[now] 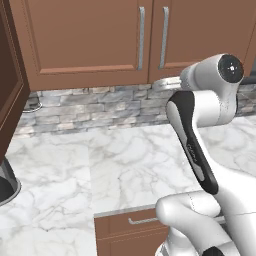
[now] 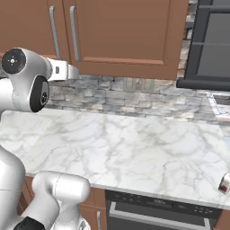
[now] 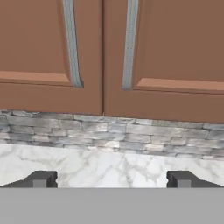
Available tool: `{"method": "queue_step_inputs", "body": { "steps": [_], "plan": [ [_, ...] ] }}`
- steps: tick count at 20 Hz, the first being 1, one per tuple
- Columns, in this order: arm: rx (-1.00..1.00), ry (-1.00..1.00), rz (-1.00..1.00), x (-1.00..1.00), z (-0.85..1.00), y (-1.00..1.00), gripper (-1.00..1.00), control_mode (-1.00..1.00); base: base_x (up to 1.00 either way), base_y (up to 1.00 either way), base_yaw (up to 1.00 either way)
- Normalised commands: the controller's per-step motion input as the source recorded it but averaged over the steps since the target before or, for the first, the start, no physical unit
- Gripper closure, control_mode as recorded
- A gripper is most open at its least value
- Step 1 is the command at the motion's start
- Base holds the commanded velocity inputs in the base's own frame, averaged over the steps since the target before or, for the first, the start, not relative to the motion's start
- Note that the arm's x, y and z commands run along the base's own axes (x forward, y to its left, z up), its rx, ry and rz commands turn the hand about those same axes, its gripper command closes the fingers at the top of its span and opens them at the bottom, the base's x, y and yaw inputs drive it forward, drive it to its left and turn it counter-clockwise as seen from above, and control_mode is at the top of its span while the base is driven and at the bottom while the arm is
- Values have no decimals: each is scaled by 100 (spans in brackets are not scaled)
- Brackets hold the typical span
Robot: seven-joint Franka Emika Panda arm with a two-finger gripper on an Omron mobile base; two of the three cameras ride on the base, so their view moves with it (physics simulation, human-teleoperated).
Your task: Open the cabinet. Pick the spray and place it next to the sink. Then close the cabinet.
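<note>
Hand view: the cabinet (image 3: pixel 103 52), brown with two silver bar handles, is shut; the gripper (image 3: pixel 111 179) spread wide, empty. Right base view adds a dark oven (image 2: pixel 211 42).

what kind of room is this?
A kitchen, rendered: wooden cabinet doors with bar handles, marble counter against a stone backsplash, drawer fronts below.

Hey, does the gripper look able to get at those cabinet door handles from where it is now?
Probably yes: the open gripper faces the shut cabinet, with both silver handles straight ahead and nothing between them.
</note>
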Motion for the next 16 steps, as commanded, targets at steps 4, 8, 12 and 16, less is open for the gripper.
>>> {"method": "queue_step_inputs", "body": {
  "steps": [4,8,12,16],
  "plan": [
    [0,0,0,0,38,0,-100,-100,0,0,0],
    [0,0,0,10,32,0,-100,-100,0,0,0],
    [0,0,-3,32,15,0,-100,-100,0,0,0],
    [0,0,-8,41,0,0,-100,-100,0,0,0]
  ]
}}
